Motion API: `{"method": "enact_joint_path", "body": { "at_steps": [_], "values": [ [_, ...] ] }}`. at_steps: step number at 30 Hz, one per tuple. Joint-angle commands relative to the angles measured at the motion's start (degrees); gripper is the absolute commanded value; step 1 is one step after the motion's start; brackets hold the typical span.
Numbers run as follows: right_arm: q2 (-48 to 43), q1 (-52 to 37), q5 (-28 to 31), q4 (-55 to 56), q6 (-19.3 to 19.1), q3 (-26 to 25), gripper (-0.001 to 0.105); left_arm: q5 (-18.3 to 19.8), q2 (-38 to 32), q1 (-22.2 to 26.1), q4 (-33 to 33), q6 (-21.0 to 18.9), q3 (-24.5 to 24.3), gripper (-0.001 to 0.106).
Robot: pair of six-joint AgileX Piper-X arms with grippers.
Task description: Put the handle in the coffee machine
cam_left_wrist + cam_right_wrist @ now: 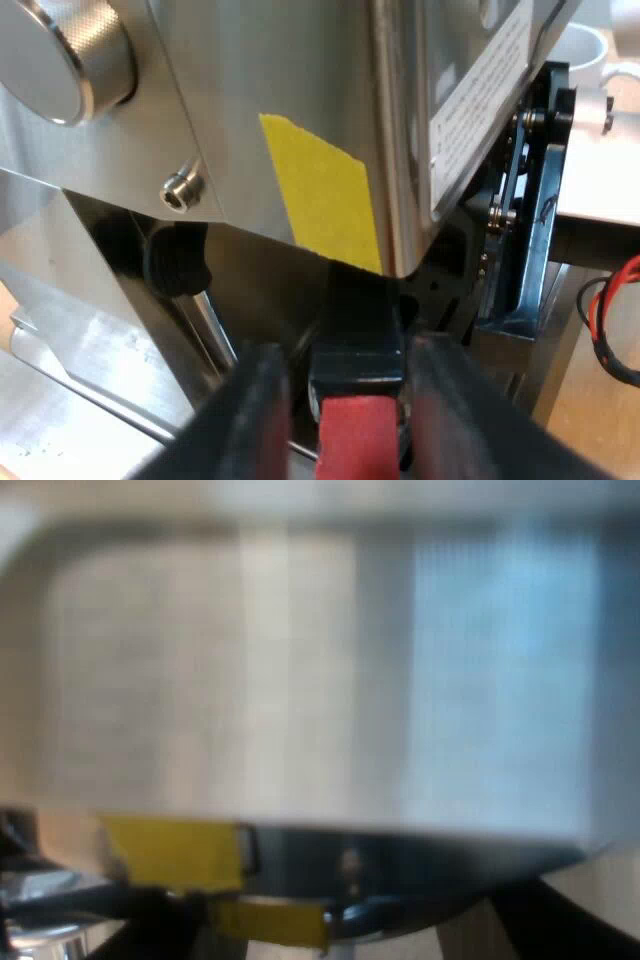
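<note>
The handle is right there at the machine's front, its dark shaft running up under the steel body and its red end pointing back toward your left wrist camera. Your left gripper has it lined up between its two black fingers, one on each side of the shaft. There's a thin gap showing on either side, so the fingers are parted just wider than the handle and are not clamped on it. Where the shaft's far end meets the machine lies in shadow, so I can't tell you whether it is locked in. Just above the handle, a strip of yellow tape slants down the machine to the lower edge of the steel panel. Beside the tape sits a small bolt head, and beyond that a big knurled metal knob. Under the bolt, in the dark recess, there's a black ribbed grip. On the machine's side panel there's a printed label, and past that corner stands a black and blue bolted piece; I can't tell what it is. Farther off behind it, a white mug. Over to your right wrist view: you're pressed up close to a pale metal face, with yellow tape at its lower edge and a second yellow scrap just beneath. Whether your right gripper is open or closed, I cannot tell.
</note>
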Motion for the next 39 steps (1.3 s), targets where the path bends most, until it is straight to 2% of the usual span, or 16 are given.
{"method": "enact_joint_path", "body": {
  "at_steps": [1, 2, 5, 7, 10, 12, 18, 21, 25, 29, 31, 39],
  "values": [
    [-1.66, 0.08, -1.81, -5.08, -0.72, -1.72, 0.044, -0.21, -0.03, -0.02, -1.18, -0.27, -0.35, 0.001],
    [-1.66, 0.08, -1.81, -5.08, -0.72, -1.72, 0.044, -2.84, 0.29, -0.02, -2.53, -0.27, -0.35, 0.001],
    [-1.66, 0.08, -1.81, -5.08, -0.72, -1.72, 0.044, -6.28, 1.19, -0.02, -6.37, -0.38, -0.35, 0.001],
    [-1.66, 0.08, -1.81, -5.08, -0.72, -1.72, 0.044, -7.52, 1.81, -0.02, -8.2, -1.52, -0.35, 0.001],
    [-1.66, 0.08, -1.81, -5.08, -0.72, -1.72, 0.044, -9.69, 4.37, -0.02, -11.96, -5.81, -0.35, 0.001],
    [-1.66, 0.08, -1.81, -5.08, -0.72, -1.72, 0.044, -9.69, 5.9, -0.02, -11.52, -6.47, -0.35, 0.001],
    [-1.66, 0.08, -1.81, -5.08, -0.83, -1.72, 0.044, -9.78, 8.26, -0.02, -6.68, -5.01, -0.35, 0.001],
    [-1.66, 0.08, -1.81, -5.08, -0.83, -1.72, 0.044, -9.5, 7.8, -0.22, -4.55, -3.1, -1.06, 0.001],
    [-1.66, 0.08, -1.81, -5.08, -0.83, -1.72, 0.044, -8.9, 7.81, -0.34, 1.87, 0.42, -3.13, 0.001],
    [-1.66, 0.08, -1.81, -4.57, -0.83, -1.72, 0.044, -8.09, 7.81, -0.34, 6.78, 4.58, -3.2, 0.001],
    [-1.66, 0.08, -1.81, -4.45, -0.83, -1.72, 0.044, -7.65, 7.81, -0.34, 8.03, 5.41, -3.2, 0.001],
    [-1.66, 0.08, -1.81, -4.16, -0.83, -1.6, 0.044, -7.63, 7.81, -5.7, 13.55, 7.22, -3.2, 0.001]
  ]
}}
